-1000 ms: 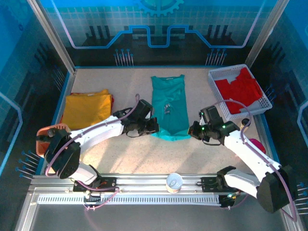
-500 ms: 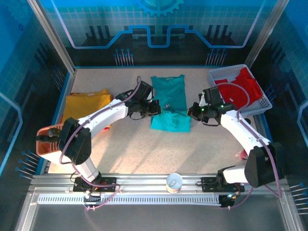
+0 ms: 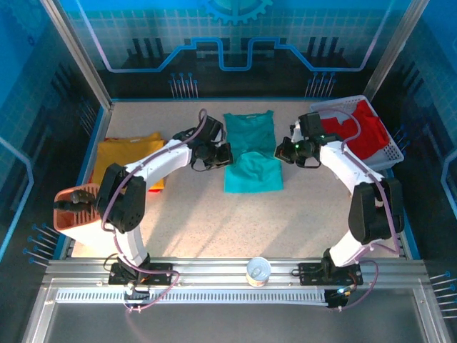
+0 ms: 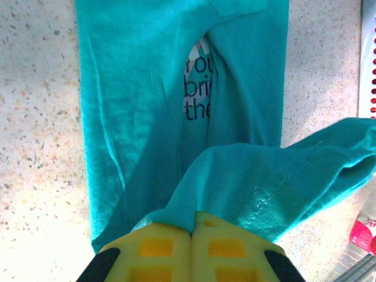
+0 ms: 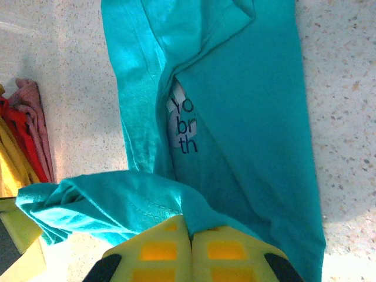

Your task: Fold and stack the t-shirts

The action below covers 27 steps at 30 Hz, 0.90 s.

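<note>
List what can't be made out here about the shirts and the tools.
1. The chest print on the teal t-shirt: in both wrist views, a fold of cloth covers half the letters.
2. Tips of the left tool and the right tool: in the wrist views, buried under the pinched teal hem.
3. The red t-shirt: in the top view, the right arm and its cable cross it, so its folds are unclear.
4. The pink object: in the left wrist view, cut off by the edge.

Item: teal-green t-shirt point(image 4: 129, 88).
Marking: chest print point(image 4: 197, 88), dark blue letters on the cloth in three stacked lines, partly covered by a fold.
- Left wrist view: reads "ou" / "bri" / "the".
- Right wrist view: reads "Yo" / "br" / "th"; the rest of each line is hidden.
- Small white mark beside the first line, illegible.
</note>
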Motion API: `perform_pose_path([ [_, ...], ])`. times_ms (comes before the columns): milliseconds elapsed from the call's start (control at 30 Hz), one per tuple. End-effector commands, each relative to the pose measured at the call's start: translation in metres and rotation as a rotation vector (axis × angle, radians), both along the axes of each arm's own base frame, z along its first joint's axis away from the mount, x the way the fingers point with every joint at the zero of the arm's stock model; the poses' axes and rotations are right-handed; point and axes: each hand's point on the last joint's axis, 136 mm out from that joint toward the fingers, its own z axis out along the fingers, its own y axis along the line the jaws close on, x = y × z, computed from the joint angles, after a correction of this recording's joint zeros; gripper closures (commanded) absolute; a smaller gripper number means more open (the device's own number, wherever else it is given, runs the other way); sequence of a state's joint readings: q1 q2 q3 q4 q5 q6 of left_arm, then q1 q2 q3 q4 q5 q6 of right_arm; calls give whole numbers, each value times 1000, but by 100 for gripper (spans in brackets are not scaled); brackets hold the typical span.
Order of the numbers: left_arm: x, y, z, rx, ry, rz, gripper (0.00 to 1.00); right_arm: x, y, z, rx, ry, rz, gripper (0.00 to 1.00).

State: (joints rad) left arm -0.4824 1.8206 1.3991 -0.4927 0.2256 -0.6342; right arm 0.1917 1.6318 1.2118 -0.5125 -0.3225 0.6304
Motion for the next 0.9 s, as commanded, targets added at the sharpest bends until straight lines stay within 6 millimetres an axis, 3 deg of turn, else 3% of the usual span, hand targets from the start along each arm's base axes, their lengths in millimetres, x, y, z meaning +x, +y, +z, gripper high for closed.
perform_pose_path([
  [0,11,-1,4,-4,-18,-23,100,15,-1,5,19,-26,12,100],
  [867,61,4,-18,-12,-29,-30,99,53,-4,-19,42,6,3,100],
])
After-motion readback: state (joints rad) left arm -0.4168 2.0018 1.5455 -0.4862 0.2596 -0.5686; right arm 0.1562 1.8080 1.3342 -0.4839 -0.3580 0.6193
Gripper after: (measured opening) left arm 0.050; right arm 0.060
